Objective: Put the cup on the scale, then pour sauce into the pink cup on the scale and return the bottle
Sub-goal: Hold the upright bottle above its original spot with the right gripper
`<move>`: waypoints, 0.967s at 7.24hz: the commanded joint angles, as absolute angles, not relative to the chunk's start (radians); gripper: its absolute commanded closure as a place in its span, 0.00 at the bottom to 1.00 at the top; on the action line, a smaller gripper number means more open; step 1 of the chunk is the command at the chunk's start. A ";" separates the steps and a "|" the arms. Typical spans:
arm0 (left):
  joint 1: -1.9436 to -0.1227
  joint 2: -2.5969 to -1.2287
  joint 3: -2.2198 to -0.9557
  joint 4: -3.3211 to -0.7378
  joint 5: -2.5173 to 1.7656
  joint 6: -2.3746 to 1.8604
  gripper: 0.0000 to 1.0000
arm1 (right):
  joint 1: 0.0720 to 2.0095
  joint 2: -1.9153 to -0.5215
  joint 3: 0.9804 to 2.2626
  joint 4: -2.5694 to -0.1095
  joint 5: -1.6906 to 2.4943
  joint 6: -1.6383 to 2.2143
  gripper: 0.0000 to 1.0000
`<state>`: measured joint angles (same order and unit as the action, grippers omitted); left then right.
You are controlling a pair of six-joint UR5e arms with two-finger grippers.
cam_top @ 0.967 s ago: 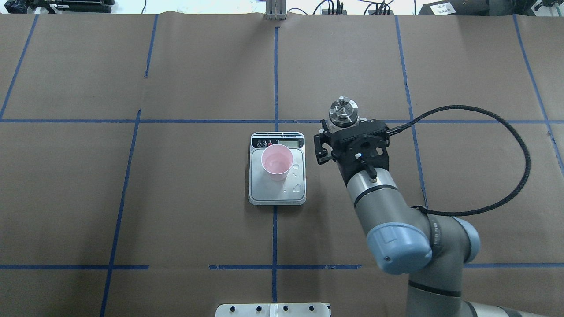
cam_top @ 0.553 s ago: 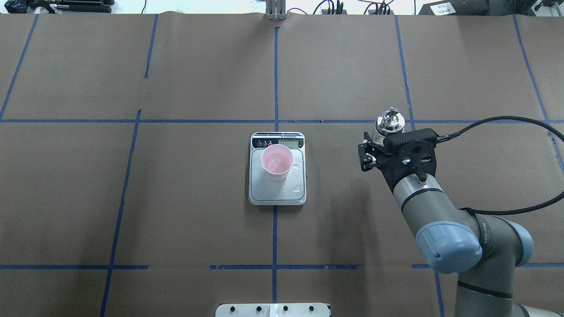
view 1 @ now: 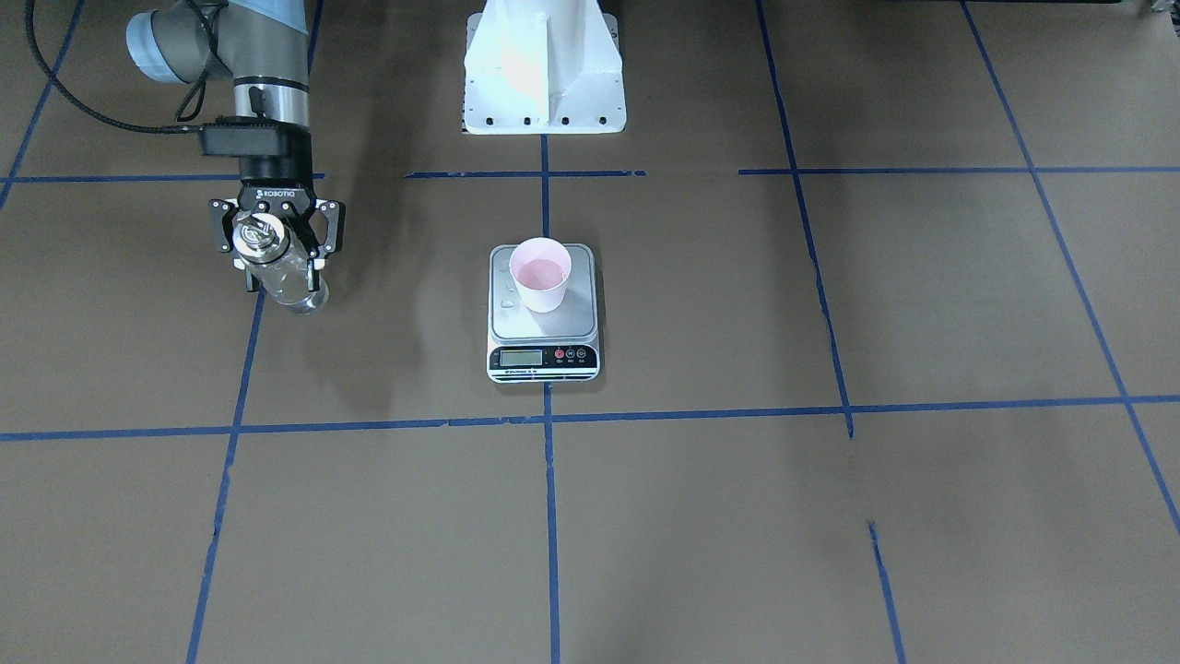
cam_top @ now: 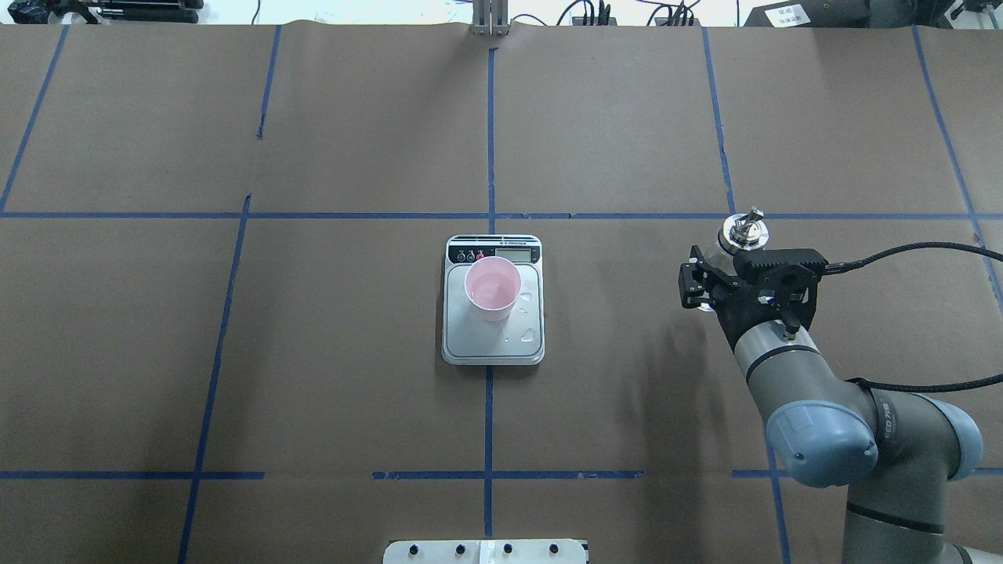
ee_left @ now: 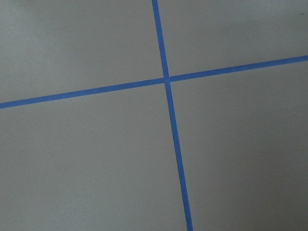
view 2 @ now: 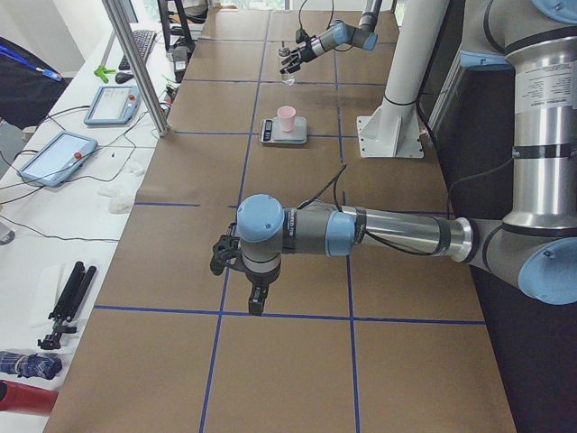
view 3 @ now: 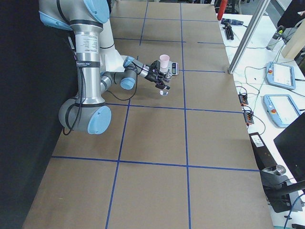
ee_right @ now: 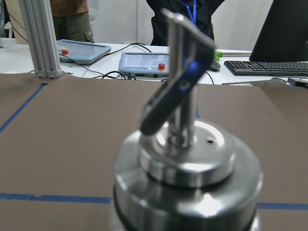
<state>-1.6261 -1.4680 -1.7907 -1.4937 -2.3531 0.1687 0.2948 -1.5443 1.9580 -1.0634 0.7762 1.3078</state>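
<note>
Table (cam_top: 353, 117): covered in brown paper, ruled into squares by blue tape (cam_top: 490, 141).
Bench (view 2: 54, 207): white, beside the table; bears tablets (view 2: 56, 155), a keyboard (ee_right: 267, 67) and cables.
Post (view 2: 137, 63): aluminium, upright at the table's edge.
Light: even, soft shadows.

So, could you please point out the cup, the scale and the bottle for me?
cup (cam_top: 492, 283), overhead view, on its pink inside.
scale (cam_top: 479, 341), overhead view, on the bare steel platform.
bottle (cam_top: 738, 237), overhead view, on its metal collar.

Digits on the scale (view 1: 579, 318) too small; bottle (ee_right: 187, 192) body below the wrist view's edge.
</note>
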 commanded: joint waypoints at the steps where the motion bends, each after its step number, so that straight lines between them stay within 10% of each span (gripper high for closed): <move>1: -1.626 -1.468 -1.798 -1.491 -2.353 0.169 0.00 | 0.293 -1.580 1.899 -1.063 0.705 1.407 1.00; 7: -1.626 -1.465 -1.796 -1.489 -2.352 0.167 0.00 | 0.239 -1.583 1.888 -1.062 0.681 1.413 1.00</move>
